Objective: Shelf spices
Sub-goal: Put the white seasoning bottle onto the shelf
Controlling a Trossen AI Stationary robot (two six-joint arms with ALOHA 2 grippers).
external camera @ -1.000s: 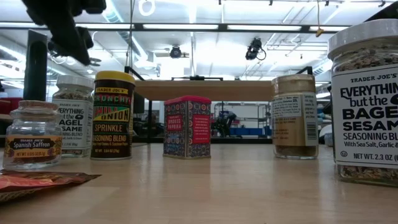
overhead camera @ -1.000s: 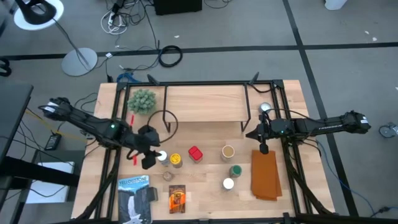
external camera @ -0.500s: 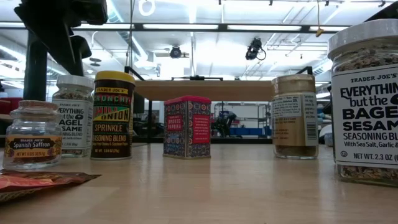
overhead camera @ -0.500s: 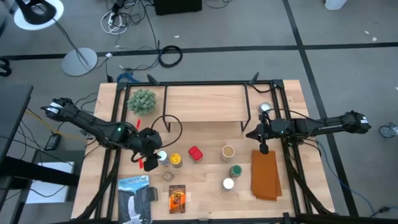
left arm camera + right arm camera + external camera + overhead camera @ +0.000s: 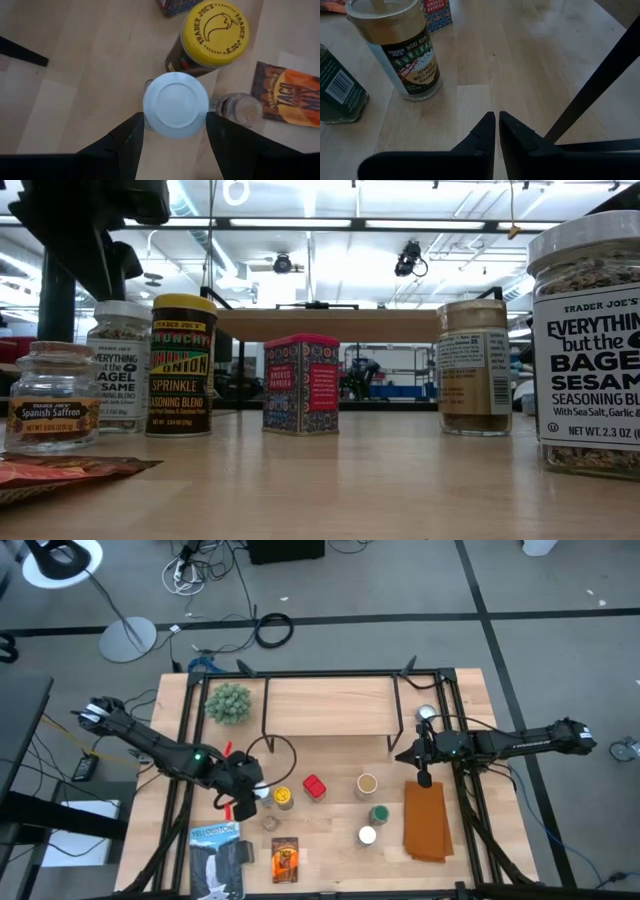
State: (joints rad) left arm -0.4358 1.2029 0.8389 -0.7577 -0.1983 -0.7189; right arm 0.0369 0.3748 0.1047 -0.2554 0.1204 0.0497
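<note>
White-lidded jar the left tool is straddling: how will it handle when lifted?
The white-lidded jar looks rigid, tall and narrow, so a sideways nudge may tip it. The left tool brackets the round lid; it could slip or twist. The yellow-lidded jar stands close.

The low view shows the white-lidded jar's (image 5: 176,105) body and label

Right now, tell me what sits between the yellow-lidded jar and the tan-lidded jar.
In the high view, the red box stands between the yellow-lidded jar and the tan-lidded jar. The low view shows the same order.
</note>
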